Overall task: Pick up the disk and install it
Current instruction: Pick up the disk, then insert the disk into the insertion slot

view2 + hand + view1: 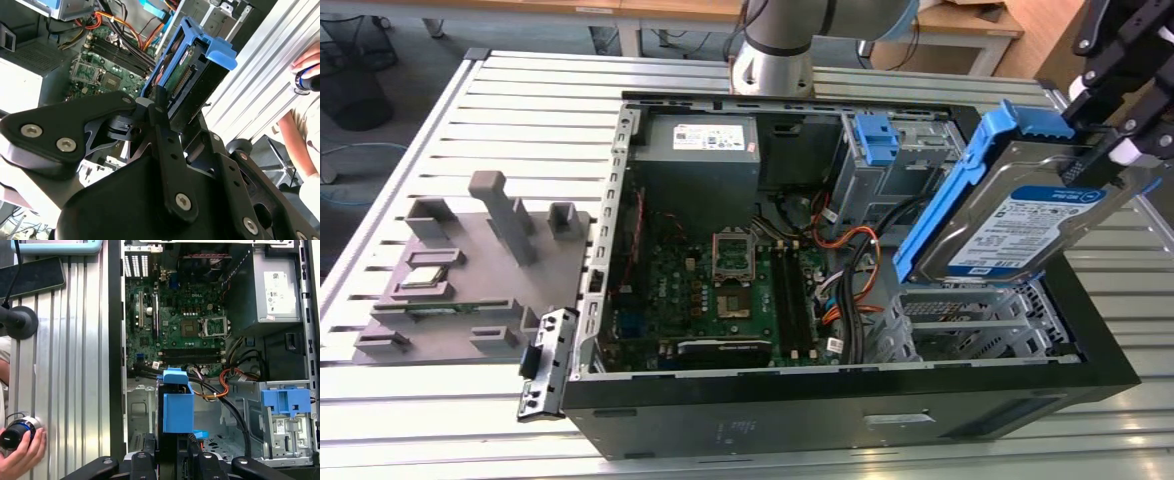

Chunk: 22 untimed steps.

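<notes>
The gripper (1105, 160) is closed on the disk (1007, 215), its black fingers (161, 107) pinching 1 end of the drive while the blue frame's tab points away from them. In the exterior view the disk hangs tilted, label side facing the camera, above the silver drive cage (974, 320) at the exterior view's right end of the open computer case (854, 420), clear of the cage and not yet seated. In the first wrist view the disk (177, 407) is seen edge-on, its blue frame over the floor of the case, with black and orange cables running just beside it. Deeper in the case lie the green motherboard (720, 290), the grey power supply (700, 150) and 1 bare blue bracket (881, 135) sitting in its own bay. The case stands on a slatted aluminium table (520, 110); a grey fixture (467, 270) lies at the exterior view's left. A person's hand (22, 455) rests on a round knob (17, 432) beside the case.
</notes>
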{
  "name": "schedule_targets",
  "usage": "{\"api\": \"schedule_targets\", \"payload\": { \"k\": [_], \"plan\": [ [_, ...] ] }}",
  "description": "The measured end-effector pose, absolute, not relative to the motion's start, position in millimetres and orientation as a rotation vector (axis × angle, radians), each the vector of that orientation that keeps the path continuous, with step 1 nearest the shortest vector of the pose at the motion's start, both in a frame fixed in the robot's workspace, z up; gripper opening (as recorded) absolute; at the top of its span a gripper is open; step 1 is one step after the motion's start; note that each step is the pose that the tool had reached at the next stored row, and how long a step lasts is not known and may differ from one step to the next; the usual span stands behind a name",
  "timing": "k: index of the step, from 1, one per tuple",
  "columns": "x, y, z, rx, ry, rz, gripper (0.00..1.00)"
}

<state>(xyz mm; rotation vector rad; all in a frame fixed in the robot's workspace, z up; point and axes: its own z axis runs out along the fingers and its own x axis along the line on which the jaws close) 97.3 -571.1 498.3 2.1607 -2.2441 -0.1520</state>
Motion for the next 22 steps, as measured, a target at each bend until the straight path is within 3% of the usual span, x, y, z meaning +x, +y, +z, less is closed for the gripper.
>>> {"api": "schedule_targets", "payload": {
  "k": [22],
  "plan": [
    [122.4, -584.6, 483.6, 2.158, -2.243, -0.154, 0.35]
  ]
}}
